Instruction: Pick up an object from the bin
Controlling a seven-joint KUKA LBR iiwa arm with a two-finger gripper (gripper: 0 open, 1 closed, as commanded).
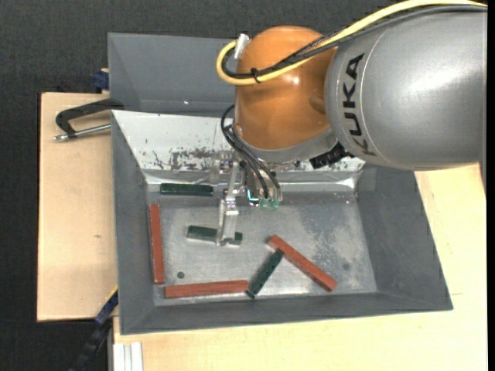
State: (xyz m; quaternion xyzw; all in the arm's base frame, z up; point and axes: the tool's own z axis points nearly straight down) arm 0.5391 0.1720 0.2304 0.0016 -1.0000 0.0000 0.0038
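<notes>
My gripper (230, 236) reaches down under the orange wrist cover to the middle of the bin floor. A metal finger (230, 219) stands right at a small dark green block (207, 233) that lies flat there. Whether the block sits between the fingers I cannot make out. A second dark green bar (186, 191) lies just behind it, near the bin's back wall. In front and to the right, a dark green stick (264, 273) leans against a red-brown bar (303, 263).
A long red-brown bar (156, 243) lies along the left wall and another one (206, 289) along the front wall. The arm and its orange cover hang over the back right of the bin.
</notes>
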